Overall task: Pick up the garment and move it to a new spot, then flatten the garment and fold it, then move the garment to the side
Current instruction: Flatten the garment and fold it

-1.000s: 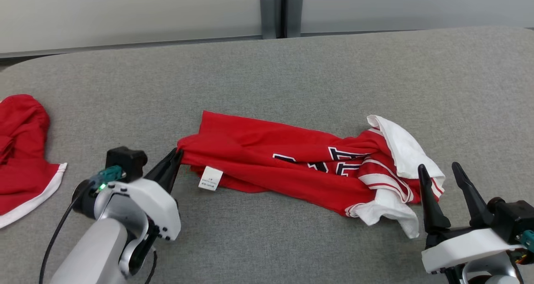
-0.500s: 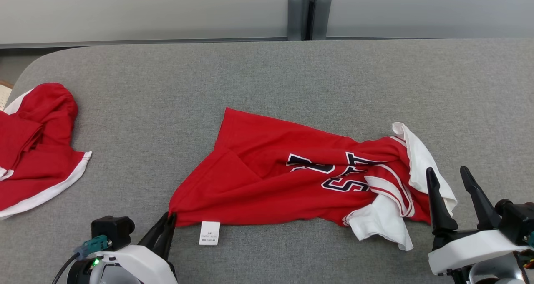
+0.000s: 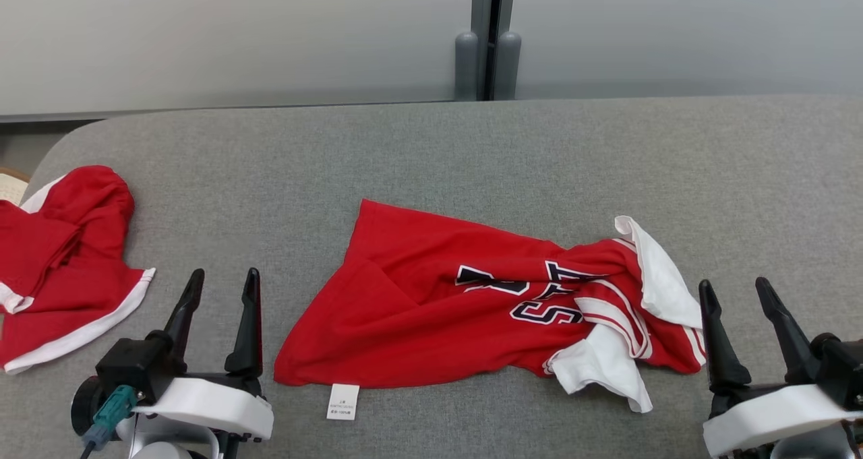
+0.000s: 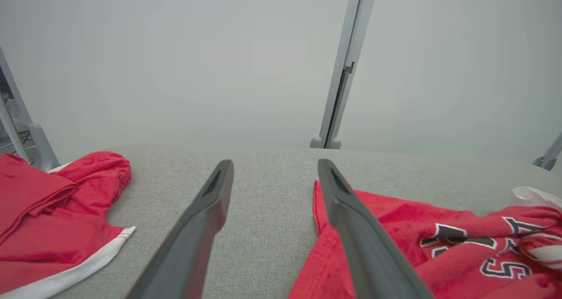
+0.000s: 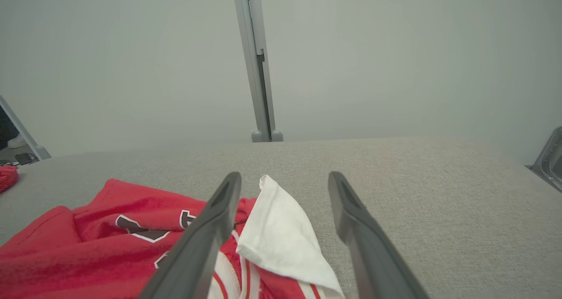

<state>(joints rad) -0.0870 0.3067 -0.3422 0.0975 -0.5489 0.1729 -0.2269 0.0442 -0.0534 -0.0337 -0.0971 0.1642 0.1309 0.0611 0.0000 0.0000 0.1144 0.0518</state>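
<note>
**While Both Tools Are Waiting Open, the Garment (image 3: 431, 311) Is Lying Half-Spread at Mid-Surface**

With its two dark fingers (image 3: 249, 317) standing well apart and nothing between them, the left tool (image 3: 224, 273) is hovering just beside the garment's near left corner. There the red hem is coming to a point and a small white label (image 3: 342, 402) is poking out onto the grey surface (image 3: 404, 156). In the left wrist view the red edge (image 4: 395, 228) is running alongside one finger of that tool (image 4: 275, 163); whether cloth and finger are touching cannot be told.

The right tool (image 3: 733, 282) is likewise gaping and holding nothing. It is sitting near the garment's right end, where a white sleeve (image 3: 657, 277) is bunching over striped trim. Seen from the right wrist, that white flap (image 5: 281, 233) is lying ahead of the spread fingers, between them in the picture.

Judging by the layout, the garment is already resting at its working spot and flattening is the step in hand. The left half is lying fairly smooth, while the dark lettering (image 3: 532, 297) is creasing into the crumpled right end. One tool is probably waiting at each end so that opposite edges can be pinched and drawn taut.

A second red garment (image 3: 61, 270) is lying well apart at the surface's far left, clear of the working area.
</note>
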